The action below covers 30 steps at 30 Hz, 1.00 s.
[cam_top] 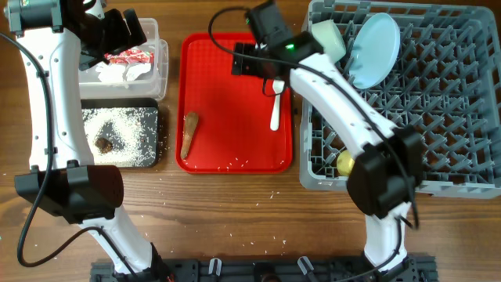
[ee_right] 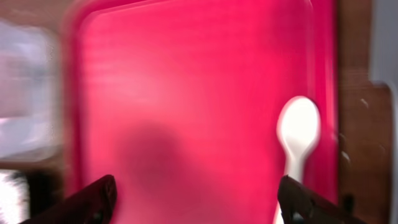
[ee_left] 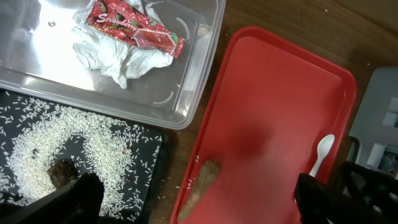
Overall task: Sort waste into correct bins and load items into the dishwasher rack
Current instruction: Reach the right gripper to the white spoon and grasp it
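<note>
The red-and-white wrapper (cam_top: 129, 56) and crumpled tissue (cam_top: 125, 72) lie in the clear tub (cam_top: 160, 70). Rice (cam_top: 125, 125) and a brown lump (cam_top: 102, 143) lie in the black tray (cam_top: 159, 145). The brown stick (cam_top: 189, 133) and white spoon (cam_top: 276, 106) lie on the red serving tray (cam_top: 235, 160). The blue plate (cam_top: 374, 48), a pale bowl (cam_top: 329, 37) and a yellow cup (cam_top: 344, 163) sit in the grey rack (cam_top: 462, 110). My left gripper (ee_left: 193, 199) is open and empty above the tub. My right gripper (ee_right: 196, 199) is open and empty over the red tray, left of the spoon (ee_right: 297, 134).
Stray rice grains lie scattered on the wooden table (cam_top: 235, 211) in front of the red tray. The rack fills the right side. The right arm stretches from the front edge across the rack's left side.
</note>
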Tool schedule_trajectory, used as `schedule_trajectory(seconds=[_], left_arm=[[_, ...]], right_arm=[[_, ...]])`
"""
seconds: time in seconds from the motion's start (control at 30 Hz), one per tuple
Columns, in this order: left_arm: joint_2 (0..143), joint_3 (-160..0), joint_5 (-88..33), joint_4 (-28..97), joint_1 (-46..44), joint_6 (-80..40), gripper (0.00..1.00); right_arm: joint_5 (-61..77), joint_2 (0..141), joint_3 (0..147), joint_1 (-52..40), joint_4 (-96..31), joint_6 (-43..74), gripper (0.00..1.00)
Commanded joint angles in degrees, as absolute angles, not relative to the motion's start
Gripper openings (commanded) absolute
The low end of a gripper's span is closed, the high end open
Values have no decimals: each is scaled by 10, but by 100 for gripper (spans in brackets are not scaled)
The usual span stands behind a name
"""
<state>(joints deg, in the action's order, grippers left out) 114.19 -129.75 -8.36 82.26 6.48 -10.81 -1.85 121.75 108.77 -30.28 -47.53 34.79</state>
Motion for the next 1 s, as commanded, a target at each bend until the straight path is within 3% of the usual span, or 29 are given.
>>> schedule_trajectory(seconds=[0.0, 0.13, 0.23, 0.87, 0.97], left_arm=[[1141, -1300, -80, 821, 65, -108, 100], [1141, -1300, -80, 821, 65, -108, 100], [1141, -1300, -80, 821, 66, -108, 100], [1141, -1300, -80, 821, 65, -108, 100], [1141, -1300, -80, 821, 65, -108, 100]], right_arm=[[-77, 1254, 1087, -284, -504, 422, 74], [-77, 1286, 1075, -278, -508, 424, 57], [-77, 1298, 1057, -278, -503, 427, 51], [-39, 1364, 1056, -279, -518, 467, 37], [-37, 1366, 1056, -283, -510, 467, 16]])
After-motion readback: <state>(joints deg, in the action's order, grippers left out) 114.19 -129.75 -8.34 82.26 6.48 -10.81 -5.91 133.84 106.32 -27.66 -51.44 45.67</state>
